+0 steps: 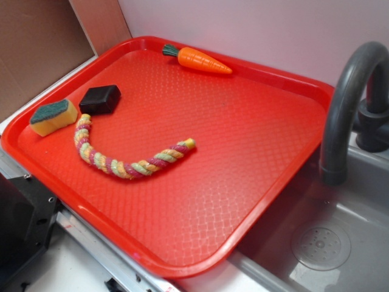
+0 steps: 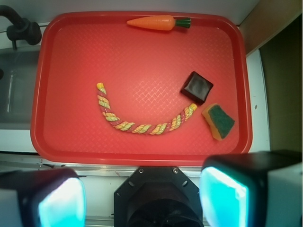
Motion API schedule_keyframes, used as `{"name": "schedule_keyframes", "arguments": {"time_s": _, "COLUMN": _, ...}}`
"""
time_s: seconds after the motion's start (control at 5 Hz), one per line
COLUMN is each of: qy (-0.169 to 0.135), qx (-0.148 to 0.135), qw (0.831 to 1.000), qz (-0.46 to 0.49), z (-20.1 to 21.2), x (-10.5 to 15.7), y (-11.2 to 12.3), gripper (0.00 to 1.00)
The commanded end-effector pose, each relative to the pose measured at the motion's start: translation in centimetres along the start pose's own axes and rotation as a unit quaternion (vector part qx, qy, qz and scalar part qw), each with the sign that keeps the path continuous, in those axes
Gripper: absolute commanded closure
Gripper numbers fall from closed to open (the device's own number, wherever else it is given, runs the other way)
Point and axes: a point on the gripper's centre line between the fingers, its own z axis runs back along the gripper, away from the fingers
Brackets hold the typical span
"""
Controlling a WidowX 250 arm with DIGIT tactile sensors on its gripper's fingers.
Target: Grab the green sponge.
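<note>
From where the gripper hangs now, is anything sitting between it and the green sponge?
Nothing visible covers the green sponge. The open gripper hangs off the tray's near edge. The black block and the rope's end lie close beside the sponge.

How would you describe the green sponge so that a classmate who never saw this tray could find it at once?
Start at the red tray beside the sink and go to the end farthest from the faucet. The green sponge lies there, just past the rope toy. Unlike the black block beside it, it is yellow foam with a dark green top.
</note>
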Motion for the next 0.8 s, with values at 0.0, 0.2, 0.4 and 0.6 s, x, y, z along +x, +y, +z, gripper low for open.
{"name": "schedule_keyframes", "arguments": {"time_s": 0.0, "qy": 0.0, "qx": 0.0, "qw": 1.0, "qz": 0.0, "z": 0.0, "x": 0.0, "y": 0.0, "gripper": 0.0}}
{"name": "schedule_keyframes", "arguments": {"time_s": 0.2, "qy": -0.019, "qx": 0.019, "qw": 0.998, "qz": -0.059, "z": -2.0, "x": 1.5, "y": 3.7, "gripper": 0.0}}
{"name": "schedule_keyframes", "arguments": {"time_s": 0.4, "qy": -0.033, "qx": 0.017, "qw": 0.993, "qz": -0.112, "z": -4.7, "x": 3.2, "y": 7.4, "gripper": 0.0}}
{"name": "schedule_keyframes", "arguments": {"time_s": 0.6, "qy": -0.031, "qx": 0.009, "qw": 0.988, "qz": -0.151, "z": -7.2, "x": 4.0, "y": 9.9, "gripper": 0.0}}
